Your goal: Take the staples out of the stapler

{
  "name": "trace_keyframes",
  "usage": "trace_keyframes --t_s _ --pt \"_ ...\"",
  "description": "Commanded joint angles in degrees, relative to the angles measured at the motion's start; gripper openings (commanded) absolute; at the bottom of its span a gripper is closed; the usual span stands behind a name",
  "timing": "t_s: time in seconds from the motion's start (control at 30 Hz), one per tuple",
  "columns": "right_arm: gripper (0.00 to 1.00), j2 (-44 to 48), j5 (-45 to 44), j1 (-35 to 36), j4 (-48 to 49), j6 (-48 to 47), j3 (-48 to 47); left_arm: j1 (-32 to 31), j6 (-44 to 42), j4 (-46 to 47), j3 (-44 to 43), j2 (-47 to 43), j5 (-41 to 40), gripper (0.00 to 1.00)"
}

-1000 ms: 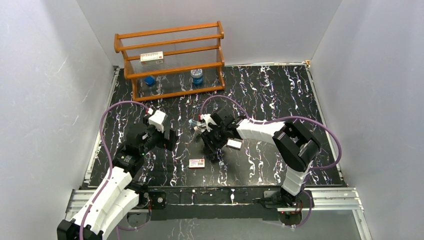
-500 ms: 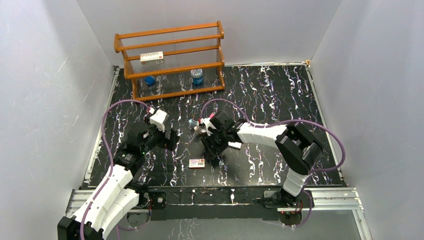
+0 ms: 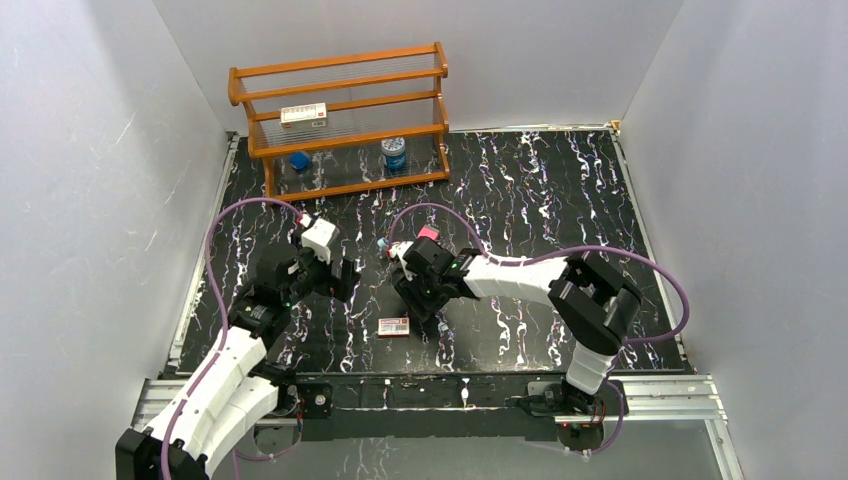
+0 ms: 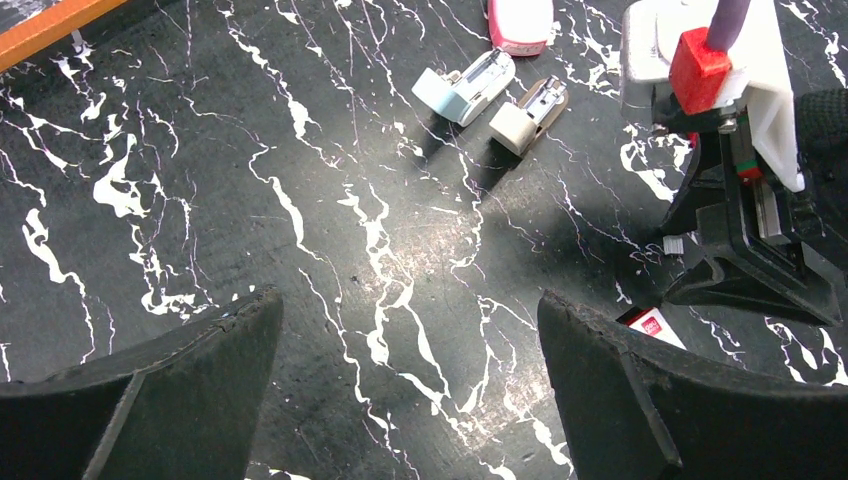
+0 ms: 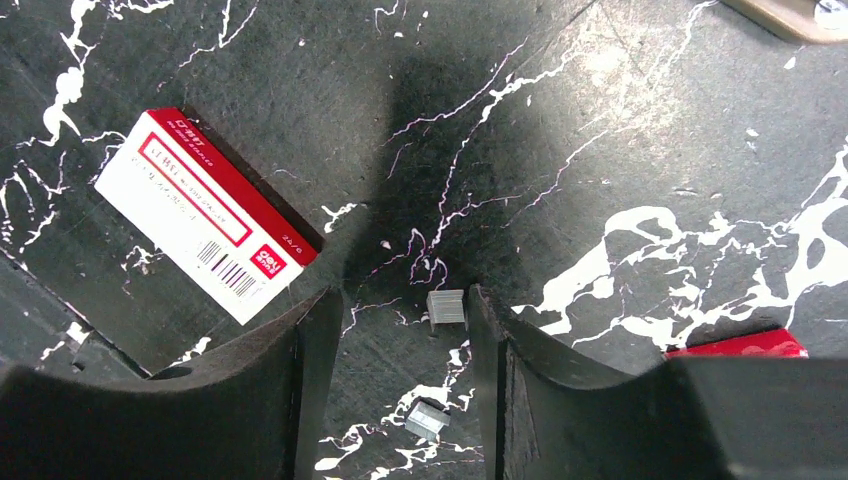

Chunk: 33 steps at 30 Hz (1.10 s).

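Black right tool [image 5: 403,315] half-open around staples [image 5: 446,307]

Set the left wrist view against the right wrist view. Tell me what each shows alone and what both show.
Only the left wrist: a pink block beyond the stapler. Only the right wrist: one of the two small grey staple strips on the table, between the open fingers of the right gripper. Both: the stapler, just its end in the right wrist view, the other staple strip, the red-and-white box, just a corner of it in the left wrist view, and the black marbled table.
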<state>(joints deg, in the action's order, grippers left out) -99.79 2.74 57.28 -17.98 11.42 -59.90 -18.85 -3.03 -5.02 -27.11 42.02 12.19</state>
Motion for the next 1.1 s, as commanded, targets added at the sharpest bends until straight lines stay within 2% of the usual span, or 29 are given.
trace_keyframes --t_s 0.0,0.13,0.8,1.07 --pt "0.58 -0.54 -6.62 0.93 -7.09 -0.72 0.54 0.26 -0.60 -0.05 -2.38 0.33 1.59 0.95" --pt "0.52 -1.02 -7.93 1.48 -7.53 -0.89 0.03 0.24 -1.08 -0.08 -2.25 -0.37 2.23 0.95" --pt "0.47 -5.03 -10.64 3.65 -7.27 -0.19 -2.54 0.28 -0.75 -0.08 -2.15 -1.18 0.72 0.95" --pt "0.38 -6.32 -13.10 4.32 -9.99 1.49 -4.18 0.31 -1.26 -0.45 -2.24 -1.08 -0.82 0.95"
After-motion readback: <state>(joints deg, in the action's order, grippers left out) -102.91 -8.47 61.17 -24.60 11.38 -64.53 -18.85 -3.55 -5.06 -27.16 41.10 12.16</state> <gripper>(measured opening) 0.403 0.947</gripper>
